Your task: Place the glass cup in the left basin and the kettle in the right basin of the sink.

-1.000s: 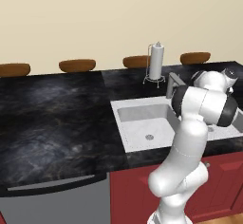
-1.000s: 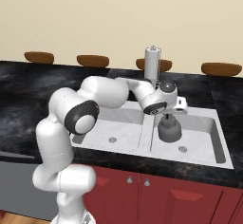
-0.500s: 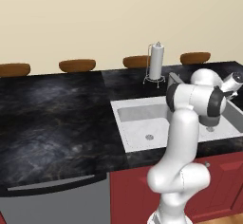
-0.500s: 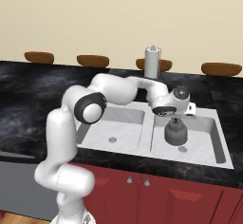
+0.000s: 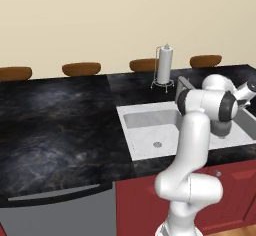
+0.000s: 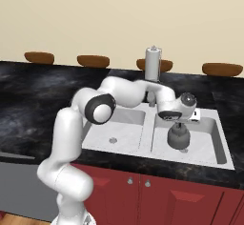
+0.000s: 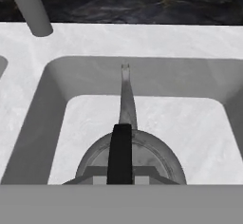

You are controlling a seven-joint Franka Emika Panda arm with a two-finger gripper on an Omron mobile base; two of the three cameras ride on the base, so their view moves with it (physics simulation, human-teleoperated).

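The grey metal kettle hangs low over the right basin of the white-grey sink. My gripper is shut on its thin arched handle from above. In the hand view, the dark handle lies between my grey fingers, with the kettle's round body below it and the right basin's pale floor around it. Whether the kettle touches that floor I cannot tell. In the left base view the kettle shows dark behind my forearm. The left basin holds its small drain. The glass cup is out of view.
The grey faucet stands at the sink's back centre. A tall white paper-towel roll is behind it on the black marble counter. Brown stool seats line the far side. Red cabinets run below the sink.
My arm has carried the kettle a little to the right and slightly lower into the right basin. The grip on the handle is unchanged.
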